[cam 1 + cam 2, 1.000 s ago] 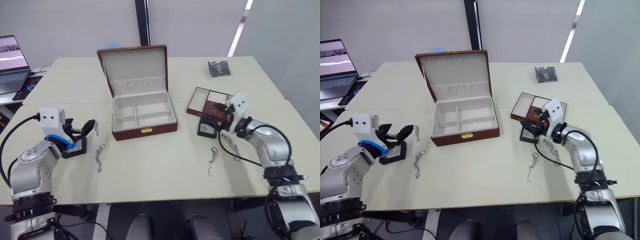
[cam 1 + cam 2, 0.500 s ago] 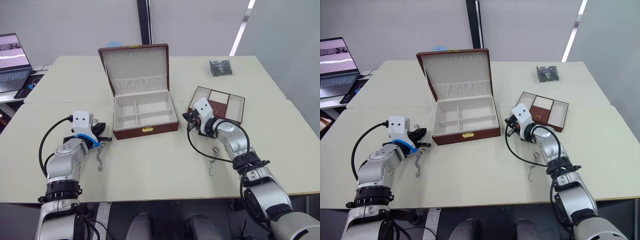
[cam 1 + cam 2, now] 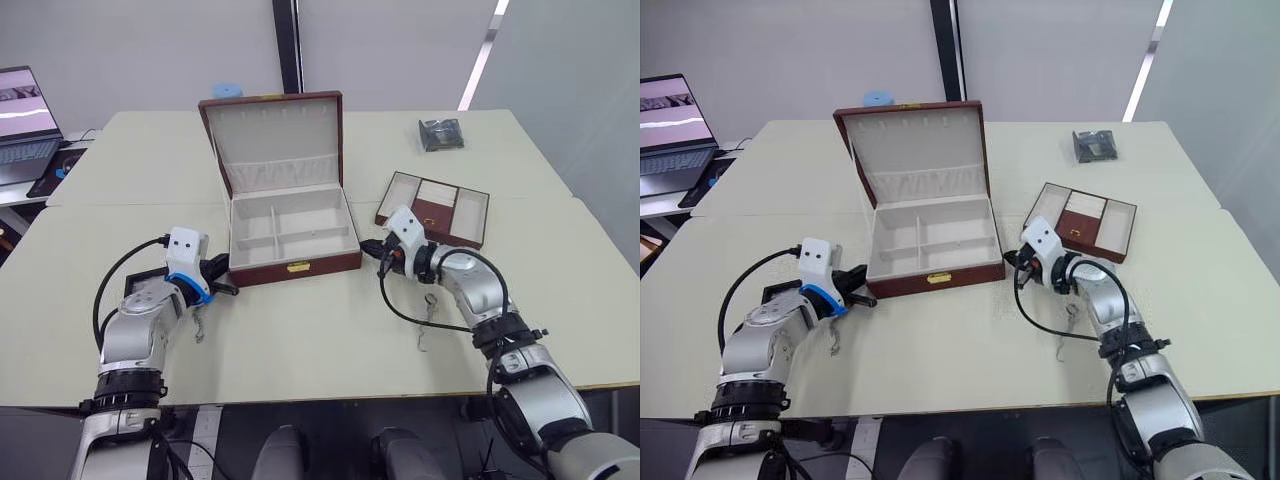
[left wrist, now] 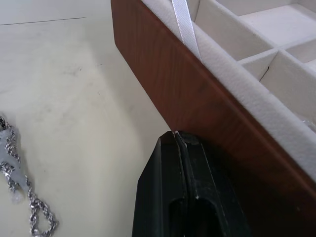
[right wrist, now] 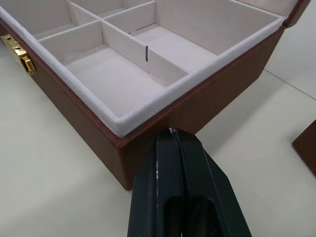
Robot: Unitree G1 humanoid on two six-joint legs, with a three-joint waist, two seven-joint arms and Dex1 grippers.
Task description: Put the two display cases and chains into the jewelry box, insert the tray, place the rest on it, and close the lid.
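Observation:
The jewelry box stands open mid-table, its lid upright and its cream compartments bare. My left gripper is shut, its tips against the box's left side wall. On the opposite side my right gripper is shut too, tips touching the box's right wall. Neither gripper holds anything. The tray lies to the right of the box. One display case shows behind my left arm. Chains lie on the table near each arm; one chain shows beside my left fingers.
A dark crinkled packet lies at the far right of the table. A laptop sits on a separate desk at the far left. A seam runs between the table halves behind the box.
Both grippers have gone from open to shut. Both arms have swung inward from the display cases to the two sides of the box. The camera view has barely shifted.

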